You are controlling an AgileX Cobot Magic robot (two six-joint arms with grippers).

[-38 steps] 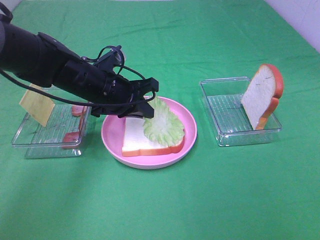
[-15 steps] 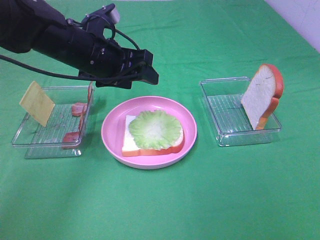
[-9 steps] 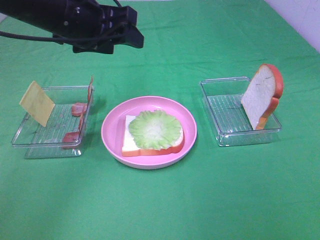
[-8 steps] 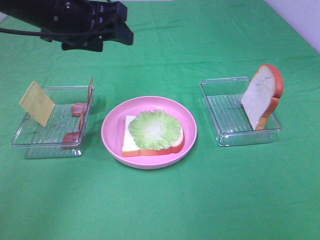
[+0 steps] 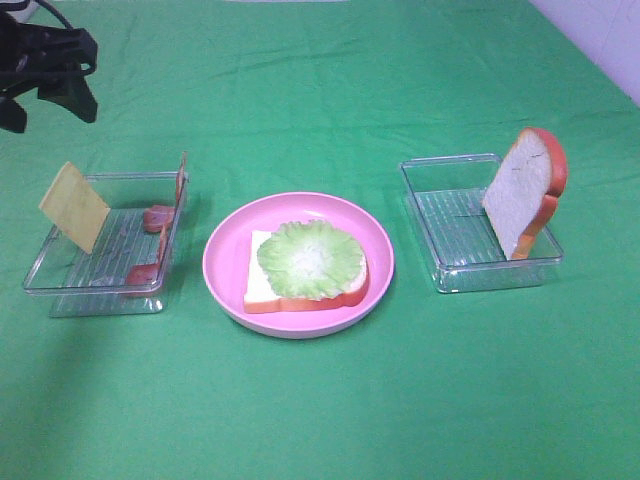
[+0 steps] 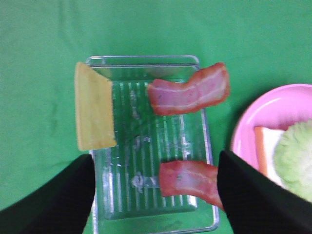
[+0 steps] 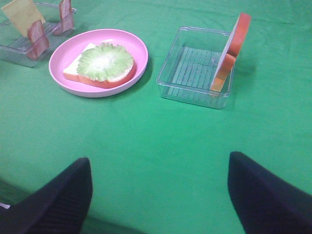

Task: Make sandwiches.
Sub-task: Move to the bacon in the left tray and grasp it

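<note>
Exterior high: half-built sandwich [image 5: 268, 284], lettuce [image 5: 312, 258] topmost, in pink plate [image 5: 215, 262] at centre; spare bread slice [image 5: 522, 190] upright in right tray [image 5: 452, 230]; left gripper [image 5: 48, 112] far left, jaws parted, empty.
Left wrist: cheese [image 6: 93, 113], two bacon strips [image 6: 189, 90] in left tray [image 6: 139, 146].
Right wrist: right gripper [image 7: 158, 195] spread wide, empty, above table [image 7: 161, 131].

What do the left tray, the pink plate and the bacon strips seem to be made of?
Left tray: probably rigid clear plastic, given its see-through walls and ribbed floor with glints.
Pink plate: smooth and slightly glossy, likely plastic.
Bacon strips: matte toy pieces, perhaps soft plastic or rubber, with flat even stripes and a held wavy shape.
</note>
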